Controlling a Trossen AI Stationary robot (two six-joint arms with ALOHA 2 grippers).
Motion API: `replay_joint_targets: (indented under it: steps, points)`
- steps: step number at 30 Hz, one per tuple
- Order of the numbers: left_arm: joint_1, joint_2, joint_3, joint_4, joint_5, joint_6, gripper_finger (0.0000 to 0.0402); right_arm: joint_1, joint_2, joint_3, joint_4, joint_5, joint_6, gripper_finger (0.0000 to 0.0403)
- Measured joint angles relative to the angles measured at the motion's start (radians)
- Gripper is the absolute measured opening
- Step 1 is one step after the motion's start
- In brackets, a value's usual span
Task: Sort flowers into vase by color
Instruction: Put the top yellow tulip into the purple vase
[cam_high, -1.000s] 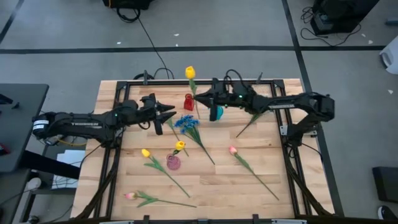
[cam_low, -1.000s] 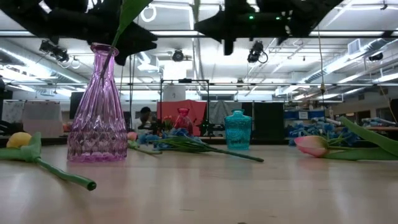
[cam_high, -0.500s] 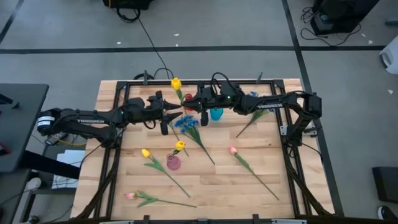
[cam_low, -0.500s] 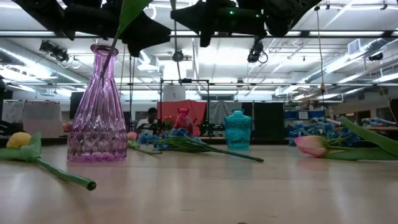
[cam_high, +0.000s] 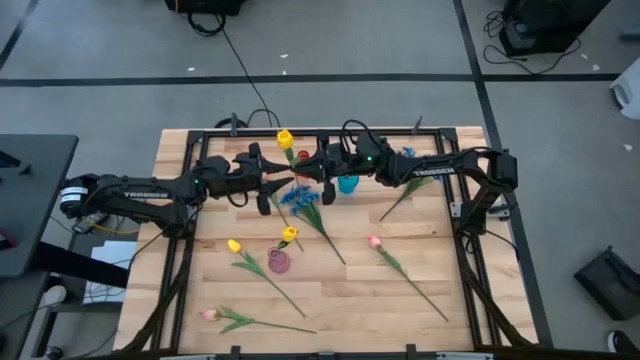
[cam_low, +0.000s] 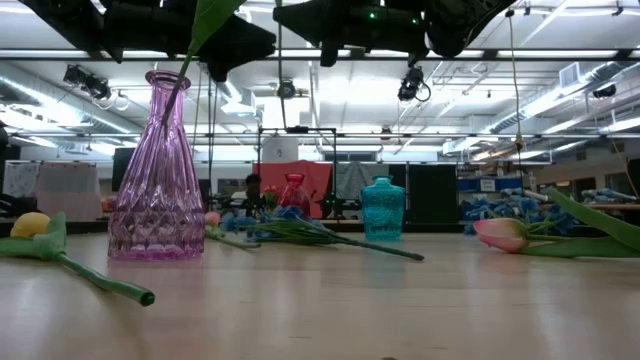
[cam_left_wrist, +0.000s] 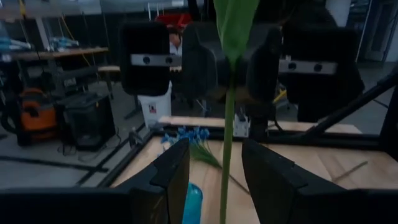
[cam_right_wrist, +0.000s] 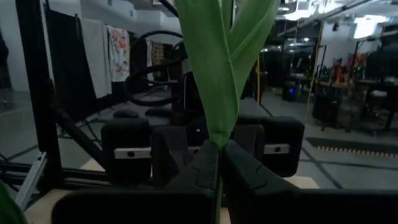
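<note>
While clamped on a yellow tulip (cam_high: 284, 139) stem near the table's far edge, right gripper (cam_high: 301, 170) faces left gripper (cam_high: 283, 179), whose fingers (cam_left_wrist: 172, 171) gape either side of that stem. Below: red vase (cam_high: 303, 156), teal vase (cam_high: 347, 183), blue blooms (cam_high: 300, 197). Nearer: pink vase (cam_high: 279, 261), with a yellow tulip inside.

Both arms are reaching toward each other over the table's far middle, the right gripper (cam_high: 304, 171) pinching a flower stem with jaws closed, the left gripper (cam_high: 283, 183) facing it with jaws spread either side of that stem.
</note>
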Motion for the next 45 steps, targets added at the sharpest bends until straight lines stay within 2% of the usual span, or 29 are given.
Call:
replay_joint_targets:
  steps: [4, 15, 29, 33, 41, 45]
  points:
    - [0.000, 0.000, 0.000, 0.048, 0.000, 0.045, 0.0153, 0.003, 0.000, 0.000, 0.035, 0.002, -0.011, 0.0021]
    - [-0.002, 0.000, 0.000, 0.079, 0.000, 0.044, 0.0133, 0.020, 0.000, 0.000, 0.069, 0.026, -0.044, 0.0021]
    - [-0.002, 0.000, -0.001, 0.148, 0.000, 0.033, 0.0131, 0.021, 0.013, 0.000, 0.158, 0.054, -0.068, 0.0021]
    - [-0.002, 0.002, 0.003, 0.114, -0.001, -0.003, 0.0131, 0.011, 0.013, 0.000, 0.152, 0.037, -0.048, 0.0021]
    - [-0.002, 0.100, 0.195, -0.174, -0.012, 0.014, 0.0131, 0.007, 0.009, 0.000, 0.110, 0.028, -0.037, 0.0021]
    - [-0.002, 0.090, 0.223, -0.236, -0.010, 0.038, 0.0131, -0.001, 0.003, 0.000, 0.039, 0.029, -0.038, 0.0021]
